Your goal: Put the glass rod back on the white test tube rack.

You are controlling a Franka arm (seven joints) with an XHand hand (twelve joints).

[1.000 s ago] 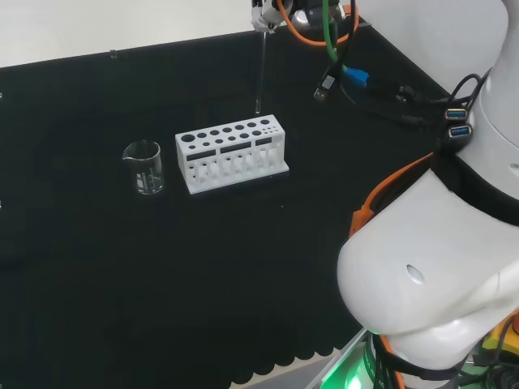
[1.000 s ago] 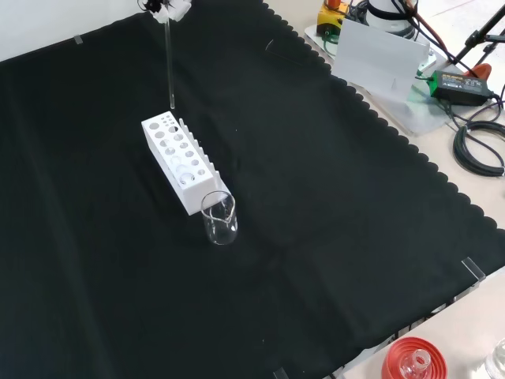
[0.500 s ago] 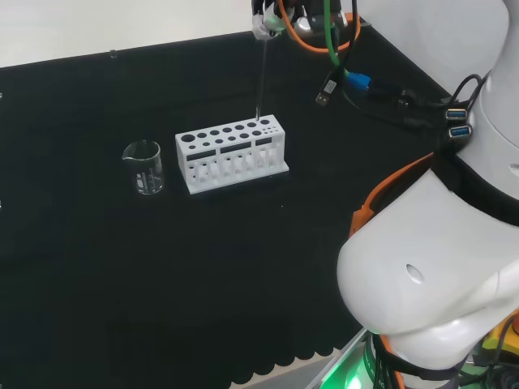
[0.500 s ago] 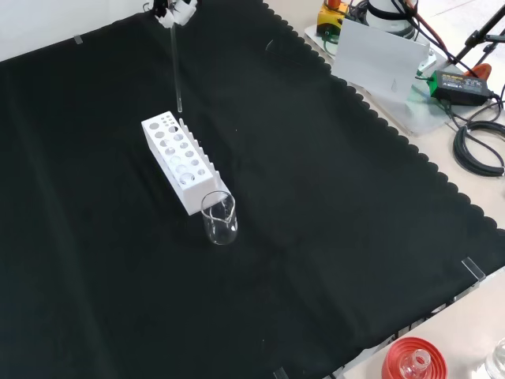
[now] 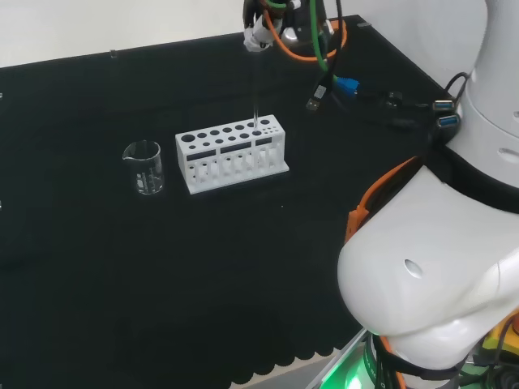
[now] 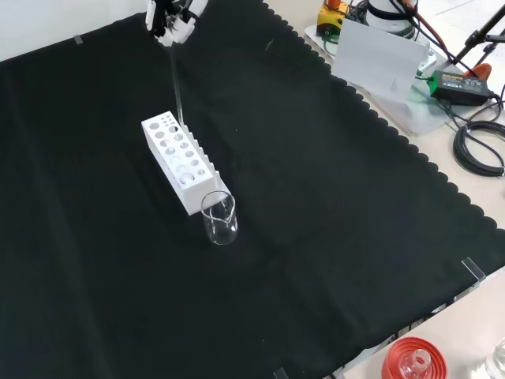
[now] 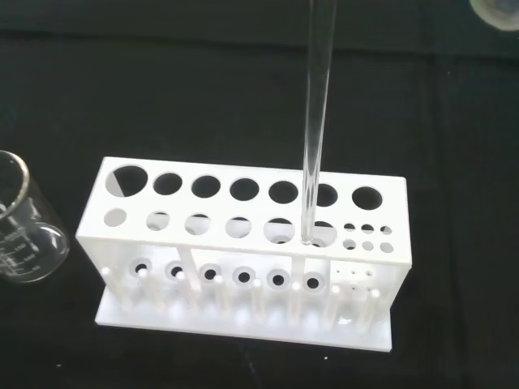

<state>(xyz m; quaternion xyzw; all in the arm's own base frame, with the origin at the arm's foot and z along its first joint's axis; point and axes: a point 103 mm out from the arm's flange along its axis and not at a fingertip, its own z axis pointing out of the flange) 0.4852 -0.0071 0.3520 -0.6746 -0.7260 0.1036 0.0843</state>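
One arm link bulks white at the right of your head view, and left of it the black worktop [image 6: 331, 197] carries all the ware. Next in size is the rack [image 5: 232, 153], standing mid-cloth with its holes facing up, so a thing can only go in from above. That is why you have the rod [image 7: 318, 121] hanging upright, its lower tip at the rack's top face near the right end in the head view, over a mid-sized hole; whether it has entered yet, you cannot tell. A beaker [image 5: 144, 167] stands just left of the rack there, clear of the path. Your hand [image 6: 170, 19] is above at the far edge, fingers pinched on the rod's top.
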